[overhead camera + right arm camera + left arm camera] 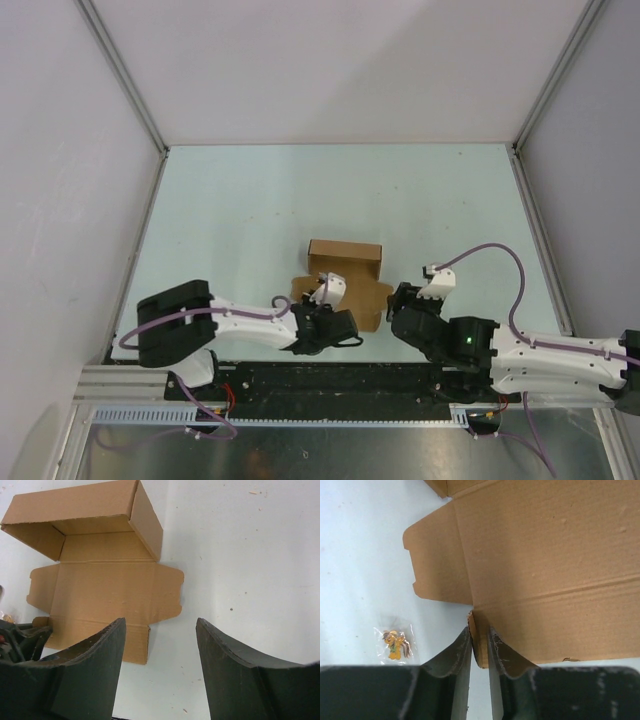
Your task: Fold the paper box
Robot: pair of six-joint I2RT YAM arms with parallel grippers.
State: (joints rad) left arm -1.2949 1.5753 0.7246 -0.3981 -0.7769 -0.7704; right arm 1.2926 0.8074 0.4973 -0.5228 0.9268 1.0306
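The left jaws pinch a flap of the paper box (545,555) to fold it; the right jaws wait open.

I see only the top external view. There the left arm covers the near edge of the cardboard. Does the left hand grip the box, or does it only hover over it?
Observer: It grips. In the left wrist view the left hand is closed on a thin near edge of the paper box.
Operator: Is something between the fingers of the right hand?
Observer: No. The right hand is open and grips nothing.
Operator: Is anything else lying near the left hand?
Observer: Yes, a small cartoon figure in a clear bag lies on the table, apart from the box.
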